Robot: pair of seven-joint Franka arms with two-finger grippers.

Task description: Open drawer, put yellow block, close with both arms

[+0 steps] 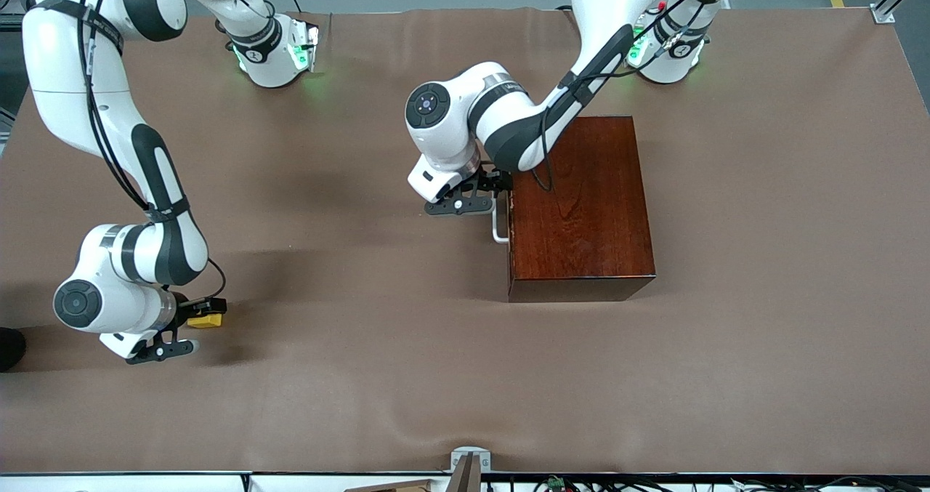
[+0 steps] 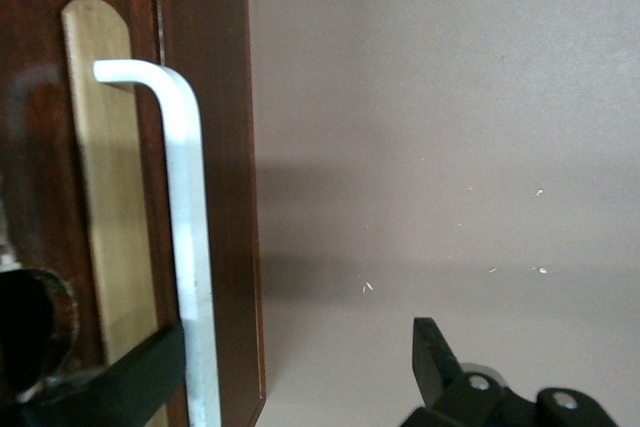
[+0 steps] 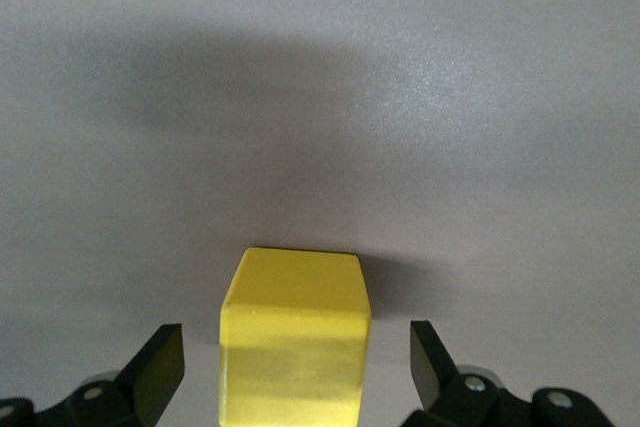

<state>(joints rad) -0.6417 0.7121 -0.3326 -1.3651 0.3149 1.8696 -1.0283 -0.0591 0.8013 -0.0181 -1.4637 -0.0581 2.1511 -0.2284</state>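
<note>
The front view looks steeply down on the whole table [image 1: 763, 376], facing the arm bases at twelve o'clock. The left wrist view sits close against the drawer [image 2: 205, 197] front, also seen from above at three o'clock of the front view's centre. The right wrist view looks down close on the yellow block [image 3: 294, 347], at eight o'clock there.

Brown table cover [image 1: 763, 347], slightly wrinkled
</note>
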